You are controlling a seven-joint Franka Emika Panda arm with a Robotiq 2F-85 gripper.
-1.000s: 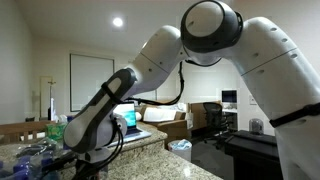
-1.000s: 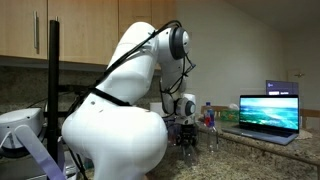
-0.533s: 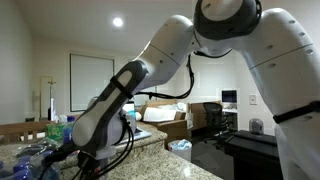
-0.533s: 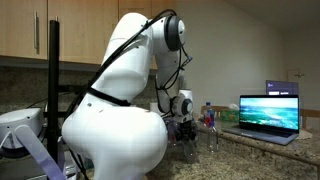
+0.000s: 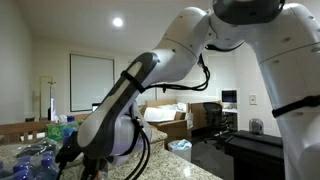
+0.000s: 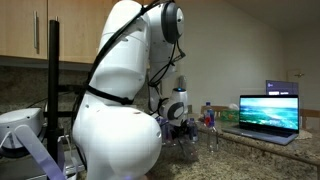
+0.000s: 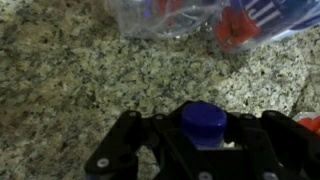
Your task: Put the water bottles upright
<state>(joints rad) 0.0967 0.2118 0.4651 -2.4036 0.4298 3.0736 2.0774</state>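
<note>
In the wrist view my gripper (image 7: 205, 130) is shut on a water bottle with a blue cap (image 7: 204, 116); the cap points toward the camera between the black fingers (image 7: 160, 135). Beyond it, clear bottles stand upright on the speckled granite counter (image 7: 90, 70): one with red on its label and another (image 7: 160, 18) beside it. In an exterior view the gripper (image 5: 85, 160) is low over the counter next to a group of clear bottles (image 5: 35, 158). In an exterior view a small bottle (image 6: 208, 114) stands upright near the gripper (image 6: 180, 135).
An open laptop (image 6: 270, 108) with a lit screen stands on the counter beyond the bottles. The robot's white arm (image 6: 120, 110) fills much of that view. A red object (image 7: 312, 122) shows at the wrist view's right edge. Wooden cabinets (image 6: 60, 30) hang above.
The arm has risen higher over the counter. The gripper has stayed over nearly the same spot, near the bottles.
</note>
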